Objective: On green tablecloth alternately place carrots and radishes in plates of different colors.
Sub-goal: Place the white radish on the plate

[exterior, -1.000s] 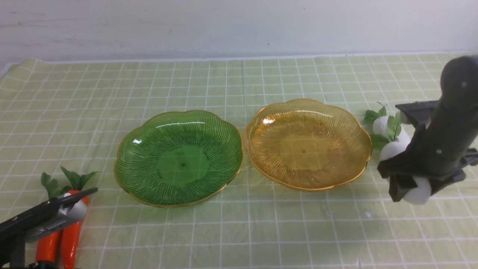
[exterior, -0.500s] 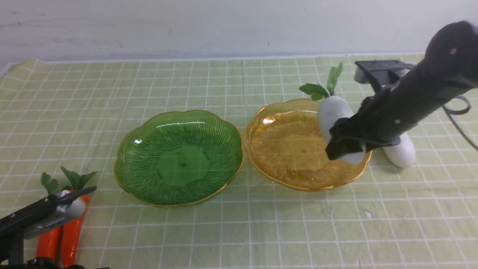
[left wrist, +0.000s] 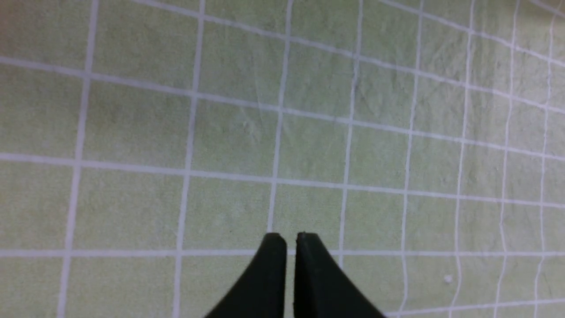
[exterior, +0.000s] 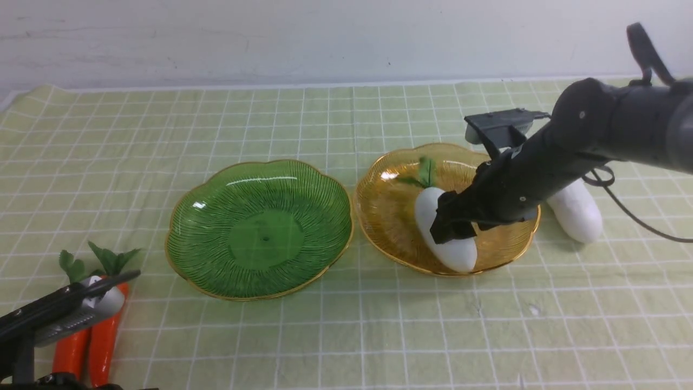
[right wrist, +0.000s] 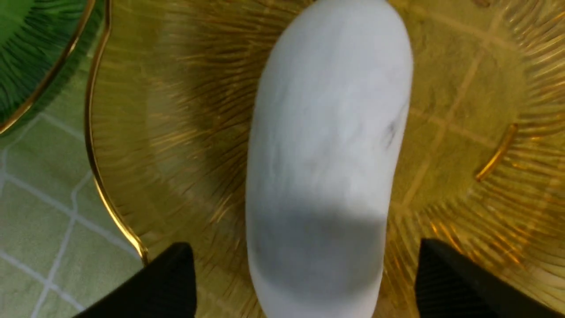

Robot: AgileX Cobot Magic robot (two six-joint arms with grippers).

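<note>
because the right end effector point(right wrist: 304, 255) straddles the white radish point(exterior: 457, 253) with jaws apart, and the radish lies near the amber plate's point(exterior: 387, 216) front rim, a clumsy withdrawal could roll it out; the left end effector point(left wrist: 290, 240) is pinched together.

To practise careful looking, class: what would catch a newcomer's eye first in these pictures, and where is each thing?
First, the white radish lying in the amber plate at centre right, with the open right gripper straddling it, fingers clear of its sides. Then the empty green plate just left of it, and the two orange carrots at the near left corner, near the shut left gripper.
</note>
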